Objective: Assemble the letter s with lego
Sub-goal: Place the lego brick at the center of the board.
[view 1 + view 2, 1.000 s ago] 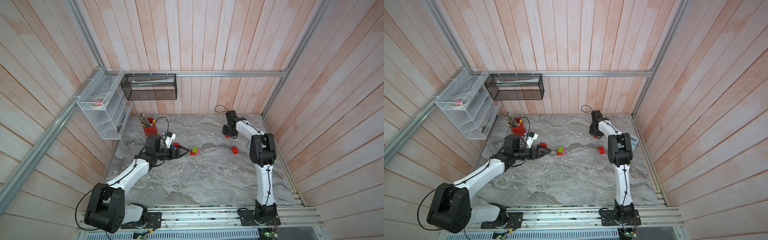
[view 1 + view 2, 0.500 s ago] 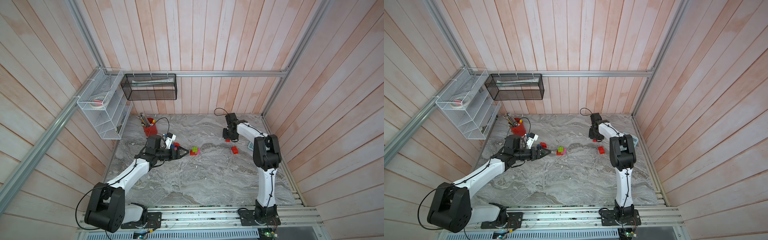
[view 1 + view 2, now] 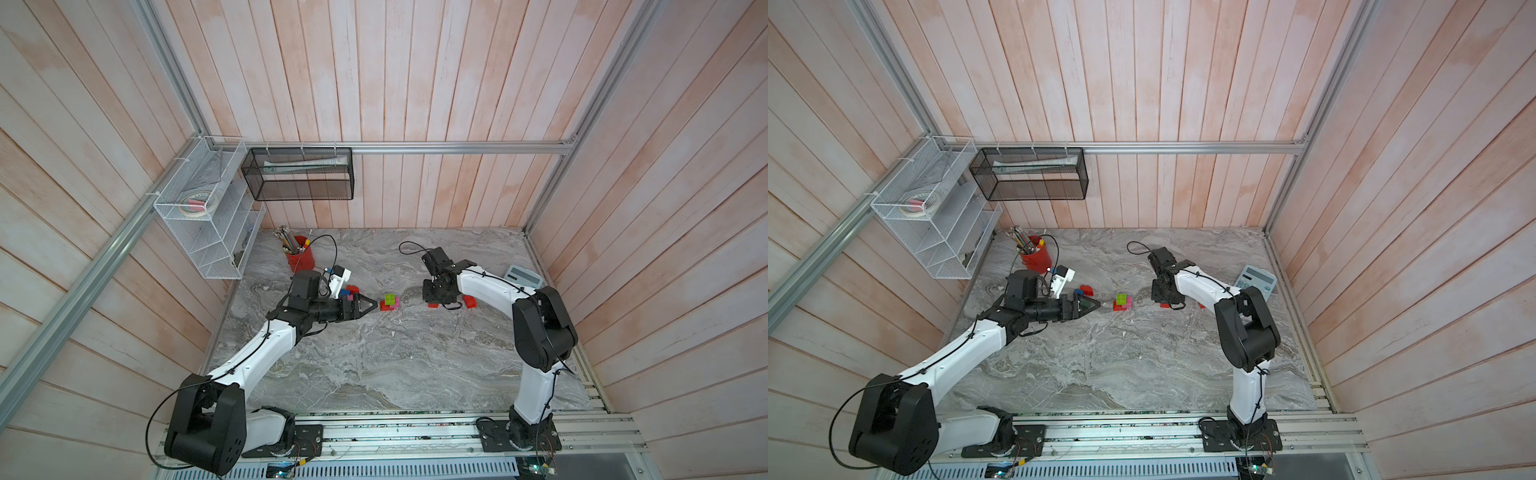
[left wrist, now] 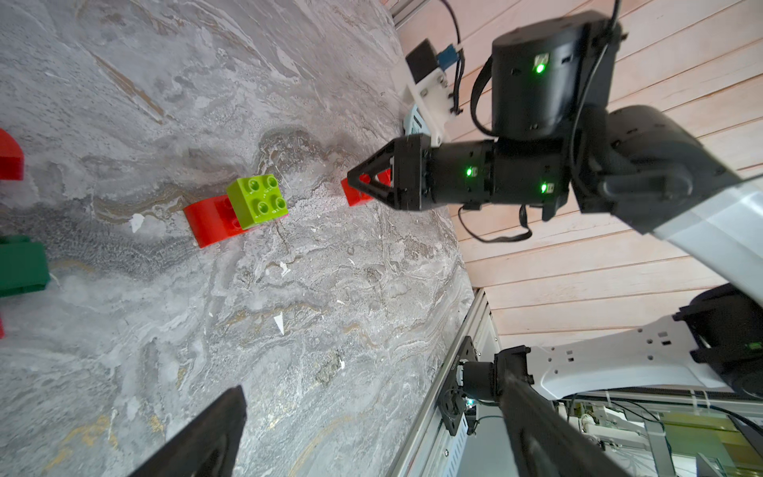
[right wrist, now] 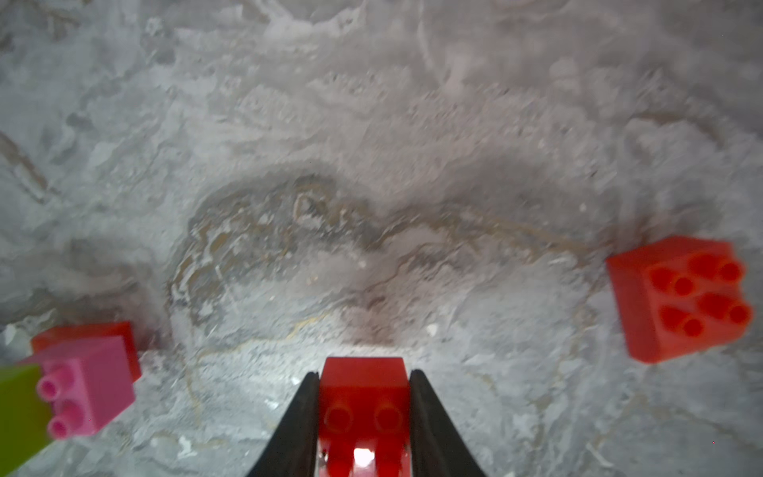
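With our right claw [image 5: 363,373] clamped on a red brick [image 5: 363,398] and left claw [image 3: 371,306] apart, we reckon it next goes toward seven or eight o'clock, onto the table in front and to the right of the stack [image 3: 389,301].

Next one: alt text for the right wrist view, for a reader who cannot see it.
The right gripper is shut on a red brick over the grey marble table. A loose red brick lies to one side; on the other, a pink brick, a lime brick and a third red brick cluster together.

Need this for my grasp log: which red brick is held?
The red brick clamped in the right pincer; others, like the square red brick, lie ungripped.
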Available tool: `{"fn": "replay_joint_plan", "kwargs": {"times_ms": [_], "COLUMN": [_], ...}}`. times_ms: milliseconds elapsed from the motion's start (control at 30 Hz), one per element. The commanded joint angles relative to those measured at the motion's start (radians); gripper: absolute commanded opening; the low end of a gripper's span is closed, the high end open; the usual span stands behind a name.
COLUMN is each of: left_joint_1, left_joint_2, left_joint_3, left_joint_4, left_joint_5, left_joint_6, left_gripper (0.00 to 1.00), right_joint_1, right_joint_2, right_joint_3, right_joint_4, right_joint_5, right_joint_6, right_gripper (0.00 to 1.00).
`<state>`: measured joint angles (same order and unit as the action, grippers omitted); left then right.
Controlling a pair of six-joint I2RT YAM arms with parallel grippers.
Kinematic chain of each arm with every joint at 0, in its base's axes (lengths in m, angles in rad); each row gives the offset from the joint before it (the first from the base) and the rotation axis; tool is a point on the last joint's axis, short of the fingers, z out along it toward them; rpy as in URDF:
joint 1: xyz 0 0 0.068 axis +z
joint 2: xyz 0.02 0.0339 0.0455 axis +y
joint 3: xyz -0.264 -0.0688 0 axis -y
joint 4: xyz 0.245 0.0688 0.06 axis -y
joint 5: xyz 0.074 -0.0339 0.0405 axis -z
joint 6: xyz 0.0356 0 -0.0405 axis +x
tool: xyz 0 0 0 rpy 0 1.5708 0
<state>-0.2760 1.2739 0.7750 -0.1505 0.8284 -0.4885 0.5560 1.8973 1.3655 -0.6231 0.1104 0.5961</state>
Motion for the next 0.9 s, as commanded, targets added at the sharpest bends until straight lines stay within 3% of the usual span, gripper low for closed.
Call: {"fn": "replay_joint_plan", "kwargs": {"times_ms": [0, 400, 867], "left_joint_1": [0.006, 0.030, 0.059], "left_joint_2": [-0.037, -0.124, -0.157], "left_joint_3": [-0.036, -0.084, -0.114], "left_joint_4": [-0.022, -0.082, -0.107], "left_joint_5": [-0.014, -0.015, 0.000], "left_joint_6": [0.025, 0.045, 0.064], "left_gripper": [1.00, 1.00, 1.00], "right_joint_1": [0.061, 0.222, 0.286], "right_joint_2": [-0.036, 0.001, 0.072], "right_joint_3": [-0.041, -0.069, -0.018], "right_joint_4": [-0.012, -0.001, -0.022], "right_joint_5": [0.012, 0.021, 0.057], "right_joint_6": [0.128, 0.256, 0.278], "right_gripper": [0.30, 0.31, 0.34]}}
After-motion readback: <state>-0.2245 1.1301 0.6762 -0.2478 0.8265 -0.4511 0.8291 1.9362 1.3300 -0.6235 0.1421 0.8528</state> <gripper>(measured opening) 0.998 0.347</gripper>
